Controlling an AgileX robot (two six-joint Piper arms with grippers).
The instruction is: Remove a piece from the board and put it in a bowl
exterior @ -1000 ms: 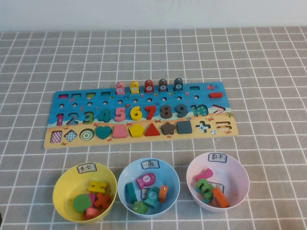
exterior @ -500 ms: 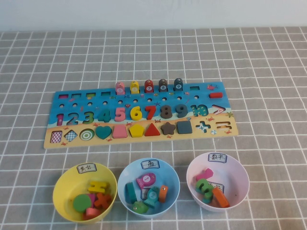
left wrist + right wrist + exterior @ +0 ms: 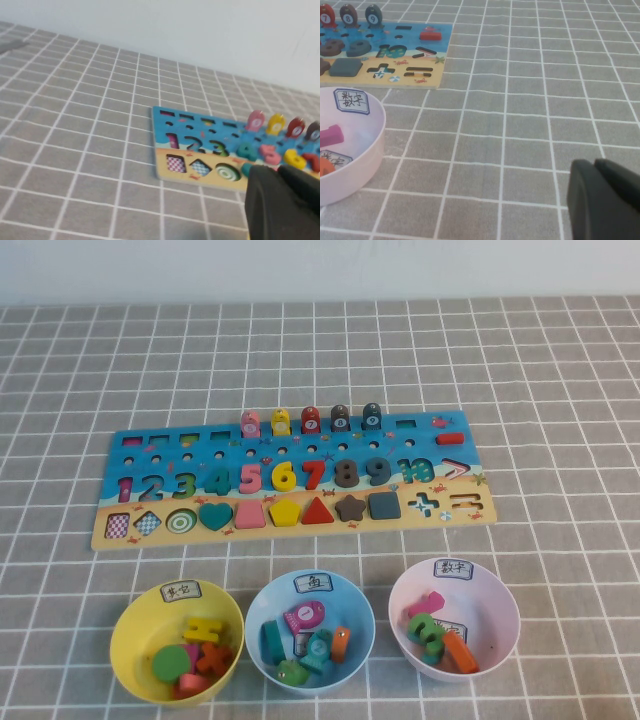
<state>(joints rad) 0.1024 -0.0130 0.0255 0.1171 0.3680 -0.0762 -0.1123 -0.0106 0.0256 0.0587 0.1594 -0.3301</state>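
The long blue and tan board (image 3: 300, 533) lies across the middle of the table. The dark-teal heart piece (image 3: 215, 515) sits in its slot on the tan strip, right of the green ringed disc slot. The yellow bowl (image 3: 130, 615) stands at the front left and holds a green disc and other blocks. Neither gripper shows in the high view. In the left wrist view my left gripper (image 3: 277, 170) is shut and empty above the table just in front of the board (image 3: 161, 167), and an edge of the heart (image 3: 245, 169) shows beside it. My right gripper (image 3: 594, 162) is shut and empty over bare cloth.
A light-blue bowl (image 3: 262, 602) and a pale pink bowl (image 3: 400, 592) with blocks stand right of the yellow one. The pink bowl (image 3: 370, 145) and the board's right end (image 3: 440, 75) show in the right wrist view. The grey checked cloth covers the table.
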